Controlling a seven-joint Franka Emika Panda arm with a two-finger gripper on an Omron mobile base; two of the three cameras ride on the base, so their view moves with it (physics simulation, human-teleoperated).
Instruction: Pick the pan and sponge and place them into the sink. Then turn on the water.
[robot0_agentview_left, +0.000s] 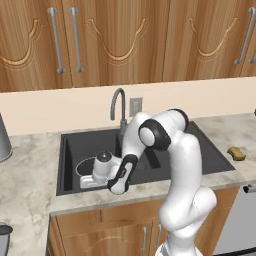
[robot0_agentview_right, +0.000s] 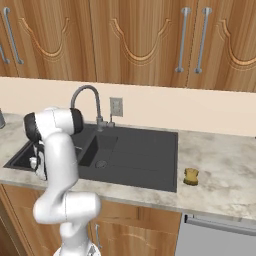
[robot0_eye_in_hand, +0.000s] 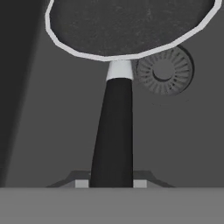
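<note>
Hand view shows the pan (robot0_eye_in_hand: 131, 26): a round, dark grey, grainy dish with a thin light rim and a black handle on a pale collar. That handle runs straight down between the jaws (robot0_eye_in_hand: 111, 183), which are clamped on its end. The pan hangs low inside the sink (robot0_eye_in_hand: 183, 131), beside a round drain (robot0_eye_in_hand: 164, 71). The sponge (robot0_agentview_left: 236, 153) lies on the bench (robot0_agentview_left: 30, 170), right of the sink.
</note>
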